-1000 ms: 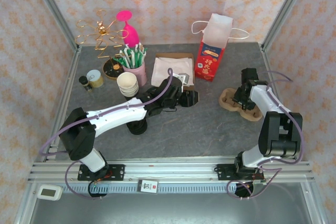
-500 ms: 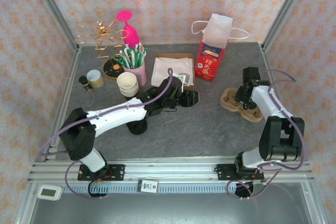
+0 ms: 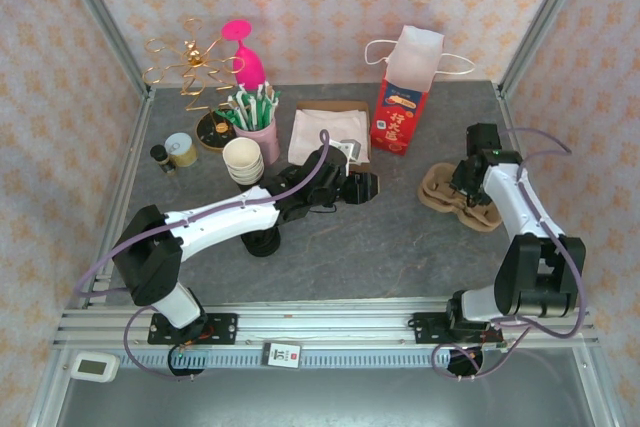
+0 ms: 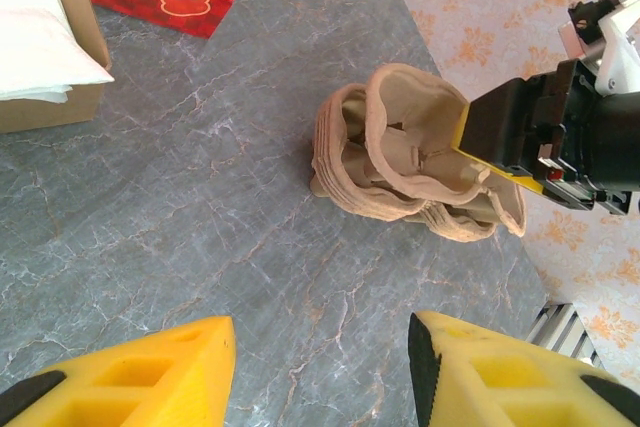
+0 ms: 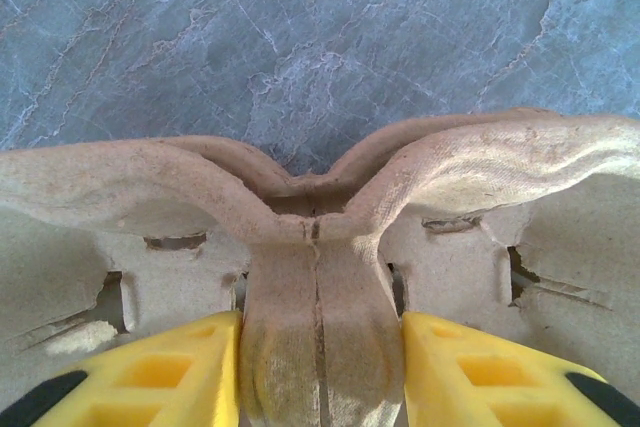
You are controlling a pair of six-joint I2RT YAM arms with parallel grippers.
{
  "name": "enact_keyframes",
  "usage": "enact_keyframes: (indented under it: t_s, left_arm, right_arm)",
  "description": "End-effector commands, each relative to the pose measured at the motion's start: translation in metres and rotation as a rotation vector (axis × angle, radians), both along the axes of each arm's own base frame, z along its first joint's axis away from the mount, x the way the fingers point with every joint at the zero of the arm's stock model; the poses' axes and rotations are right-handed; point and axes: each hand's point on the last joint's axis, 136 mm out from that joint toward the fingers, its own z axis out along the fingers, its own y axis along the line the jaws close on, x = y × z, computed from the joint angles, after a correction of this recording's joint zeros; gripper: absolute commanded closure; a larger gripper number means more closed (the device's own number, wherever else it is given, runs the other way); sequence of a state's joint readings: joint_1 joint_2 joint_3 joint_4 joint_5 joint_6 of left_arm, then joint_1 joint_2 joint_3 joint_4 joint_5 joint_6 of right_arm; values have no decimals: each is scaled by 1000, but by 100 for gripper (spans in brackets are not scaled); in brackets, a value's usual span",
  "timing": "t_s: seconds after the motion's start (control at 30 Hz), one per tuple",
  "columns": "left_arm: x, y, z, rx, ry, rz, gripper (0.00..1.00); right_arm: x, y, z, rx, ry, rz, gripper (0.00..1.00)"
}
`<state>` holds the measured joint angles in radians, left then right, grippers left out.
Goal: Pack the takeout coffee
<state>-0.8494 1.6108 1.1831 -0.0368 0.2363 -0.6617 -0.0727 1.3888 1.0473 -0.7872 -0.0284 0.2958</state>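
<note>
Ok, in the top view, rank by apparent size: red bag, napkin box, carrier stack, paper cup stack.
Red bag; then napkin box and carrier stack, about alike, the stack partly under the right arm; paper cup stack smallest.

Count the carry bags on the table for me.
1. The red paper bag stands upright at the back of the table, just right of the cardboard box, with its white top open and its handles out to the sides. Another could be hidden behind it.
</note>
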Motion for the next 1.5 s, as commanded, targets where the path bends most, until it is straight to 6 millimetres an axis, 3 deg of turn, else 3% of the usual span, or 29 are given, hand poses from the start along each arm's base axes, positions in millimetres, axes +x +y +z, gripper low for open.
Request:
enact_keyframes:
  t_s: [0.0,0.17,0.4,0.6,1.27,1.47]
  left_arm:
    - [-1,-3,17,-20,-34,-13,49]
    - [-1,2,20,-15,-44,0,49]
    - [0,9,21,12,-58,17,49]
    - [1,14,22,21,-67,33,48]
    - [7,19,14,42,-54,47,48]
    - [9,21,17,42,-58,54,48]
  right_arm:
    - [-4,-2,23,-22,-33,-16,58]
    - [-2,9,25,20,-41,6,58]
    - [14,40,23,53,-64,73,58]
    - [24,56,7,38,-34,112,59]
    - [25,52,-34,-3,50,121,51]
    - [28,48,-22,-25,19,112,54]
